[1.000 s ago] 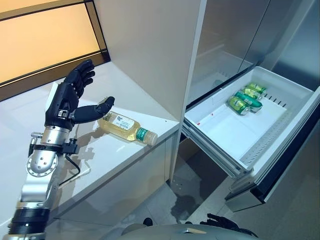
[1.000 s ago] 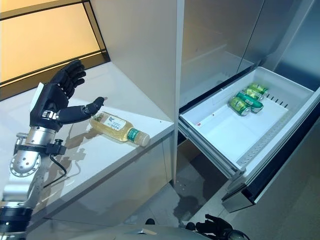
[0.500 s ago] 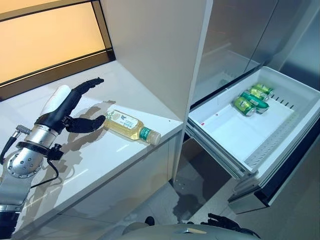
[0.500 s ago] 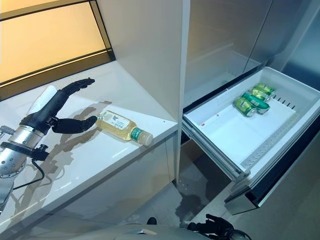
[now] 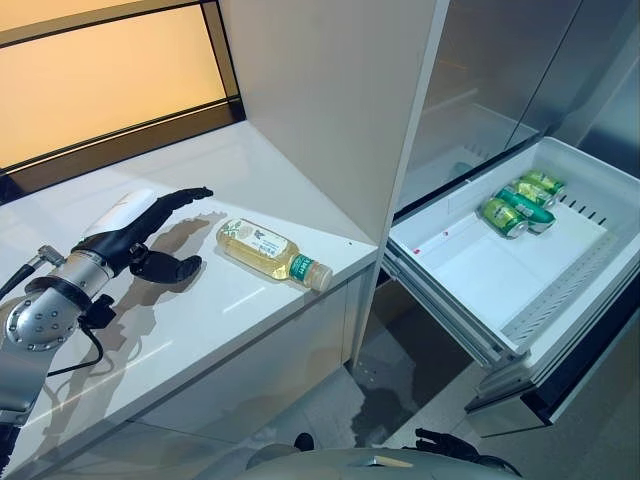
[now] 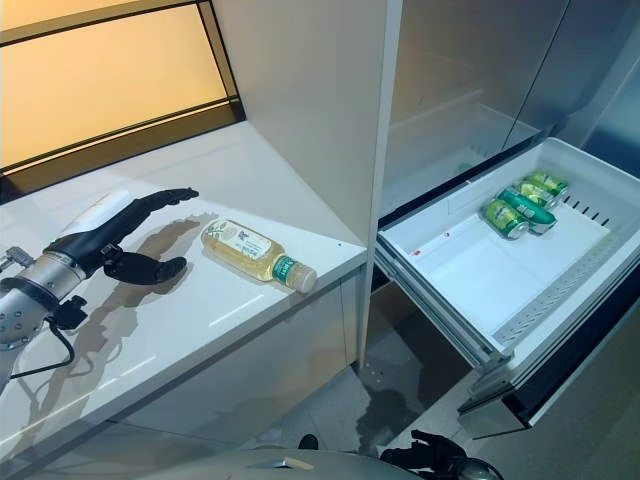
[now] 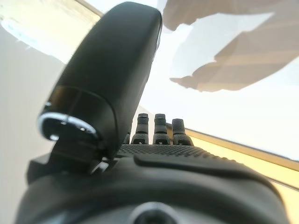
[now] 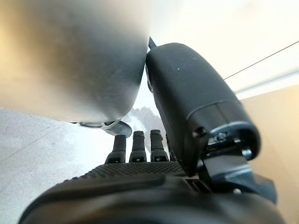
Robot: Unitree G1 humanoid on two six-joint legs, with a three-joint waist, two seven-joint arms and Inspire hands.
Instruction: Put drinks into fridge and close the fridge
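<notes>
A bottle (image 5: 272, 252) of pale yellow drink lies on its side on the white counter (image 5: 230, 310), whitish cap toward 4 o'clock near the counter's front corner, held by nothing. At about 9 o'clock from it, near but apart, the left hand (image 5: 135, 225) hovers low over the counter with fingers stretched out straight and thumb spread below them, empty. A tall white cabinet panel (image 5: 330, 100) rises at 1 o'clock from the bottle, standing between the counter and the fridge. Beyond it the fridge drawer (image 5: 470, 300) is pulled out, and three green cans (image 5: 519, 203) lie on their sides together in its far corner, at about 3 o'clock from the bottle. The bottle's label is white with small dark print, too small to make out. The right hand (image 8: 140, 149) shows in its own wrist view, fingers extended and holding nothing, with grey floor past them.
</notes>
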